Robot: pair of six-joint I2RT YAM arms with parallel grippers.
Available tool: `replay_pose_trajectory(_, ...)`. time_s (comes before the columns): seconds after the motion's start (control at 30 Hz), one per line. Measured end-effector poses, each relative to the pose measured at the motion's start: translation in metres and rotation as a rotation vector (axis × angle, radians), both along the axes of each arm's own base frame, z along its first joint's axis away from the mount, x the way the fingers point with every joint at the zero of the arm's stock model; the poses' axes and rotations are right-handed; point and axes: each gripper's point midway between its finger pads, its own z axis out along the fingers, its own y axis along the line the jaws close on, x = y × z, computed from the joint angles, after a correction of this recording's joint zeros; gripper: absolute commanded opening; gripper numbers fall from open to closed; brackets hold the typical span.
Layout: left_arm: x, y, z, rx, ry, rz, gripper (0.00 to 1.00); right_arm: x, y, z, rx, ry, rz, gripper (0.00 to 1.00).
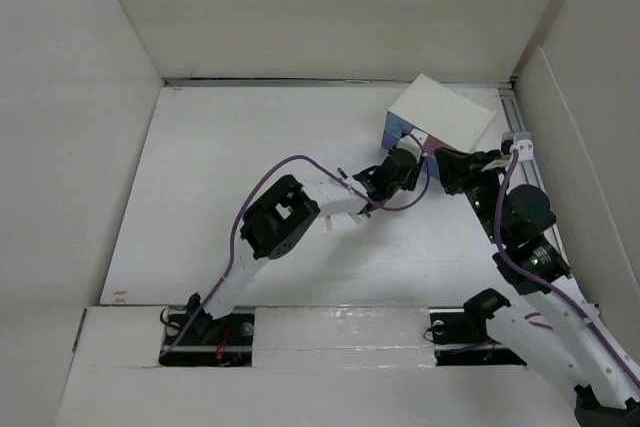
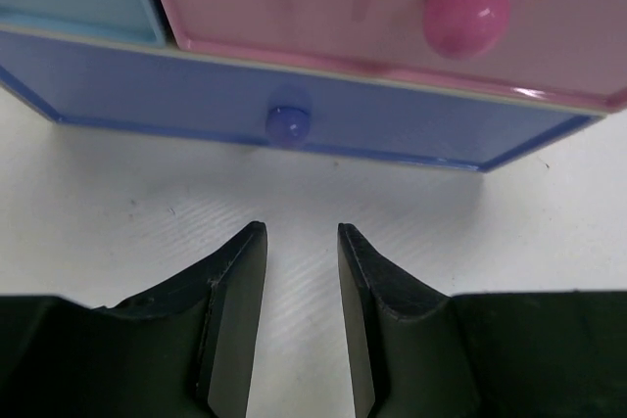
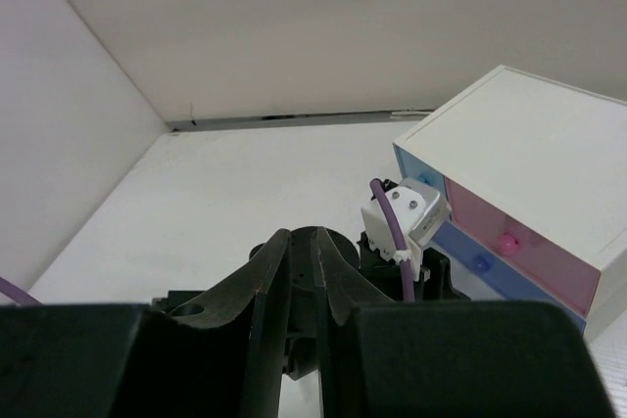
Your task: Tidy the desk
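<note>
Blue knob (image 2: 288,124) upper centre of frame, slightly off line with my left claw (image 2: 300,234): part open, empty, over white desk (image 2: 118,203) filling lower frame. Risk: fingers (image 2: 240,281) miss knob, slip, shove box (image 1: 440,112). Also my right claw (image 3: 297,237), pinched together, empty, crowds close; arms may collide.

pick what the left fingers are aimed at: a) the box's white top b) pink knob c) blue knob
c: in the left wrist view the gap between the left fingers lines up with the blue knob, while the pink knob sits higher and off to the right.
</note>
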Motion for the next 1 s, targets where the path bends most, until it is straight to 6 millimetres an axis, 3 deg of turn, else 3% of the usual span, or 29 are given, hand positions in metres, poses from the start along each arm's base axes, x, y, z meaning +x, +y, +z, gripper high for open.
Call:
replay_pose_trajectory(0.3,0.025,-0.014,-0.004,0.006,-0.048,0.010,0.31,-0.001,0.000,0.000,0.001,-0.002,0.000,0.21)
replay_pose_trajectory(0.7,0.042,-0.025,0.002,-0.011,-0.061,0.021,0.32,-0.003,-0.002,0.003,0.006,-0.011,0.000,0.22)
replay_pose_trajectory(1.0,0.046,-0.024,-0.007,0.009,-0.049,0.035,0.33,-0.002,-0.001,0.002,0.004,-0.009,0.001,0.22)
